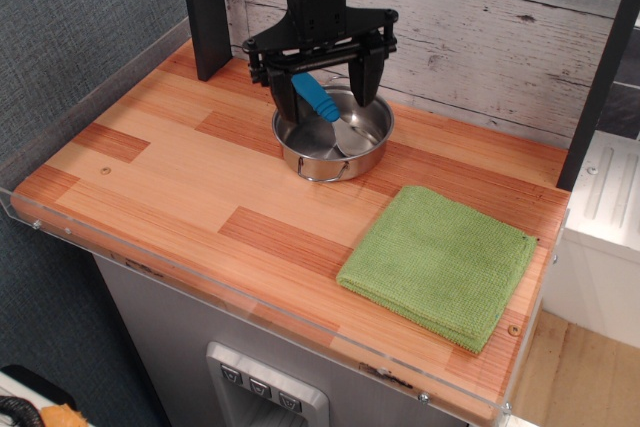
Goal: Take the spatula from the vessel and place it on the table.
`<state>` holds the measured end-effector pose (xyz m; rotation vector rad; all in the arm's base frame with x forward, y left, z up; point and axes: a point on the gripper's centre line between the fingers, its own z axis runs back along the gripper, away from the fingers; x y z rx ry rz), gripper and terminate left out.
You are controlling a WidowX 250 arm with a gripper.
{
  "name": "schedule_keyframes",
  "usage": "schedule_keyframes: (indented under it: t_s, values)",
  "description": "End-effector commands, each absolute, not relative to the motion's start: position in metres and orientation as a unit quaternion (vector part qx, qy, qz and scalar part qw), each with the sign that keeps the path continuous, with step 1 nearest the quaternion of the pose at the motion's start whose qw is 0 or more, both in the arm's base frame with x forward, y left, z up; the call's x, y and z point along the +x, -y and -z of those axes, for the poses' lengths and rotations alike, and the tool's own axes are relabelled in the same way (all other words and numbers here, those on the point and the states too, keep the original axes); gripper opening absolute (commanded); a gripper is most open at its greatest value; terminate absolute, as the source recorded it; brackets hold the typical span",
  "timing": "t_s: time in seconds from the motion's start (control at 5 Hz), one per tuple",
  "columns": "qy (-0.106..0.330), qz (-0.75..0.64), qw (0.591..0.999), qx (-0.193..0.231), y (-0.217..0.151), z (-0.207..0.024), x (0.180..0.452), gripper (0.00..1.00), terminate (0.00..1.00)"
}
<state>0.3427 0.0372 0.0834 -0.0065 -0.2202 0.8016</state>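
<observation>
- The gripper [325,90] hangs above the pot [333,134] with its fingers spread wide.
- The blue spatula [324,105] leans in the pot, between the fingers.
- The pot sits on the desk [180,177].

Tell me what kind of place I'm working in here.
Likely a mock kitchen test bench: a wooden table with a clear plastic edge, a steel pot holding a blue spatula, a green cloth, and a plank backdrop.
</observation>
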Motion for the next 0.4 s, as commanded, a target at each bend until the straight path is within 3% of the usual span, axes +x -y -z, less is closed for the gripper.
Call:
schedule_keyframes:
  t_s: [0.0,0.2]
  values:
    - [0.149,-0.486,0.861,-0.012,-0.0597,-0.0806,0.3628,1.0,0.0]
    - [0.153,-0.519,0.841,-0.015,-0.0618,-0.0711,0.3709,1.0,0.0]
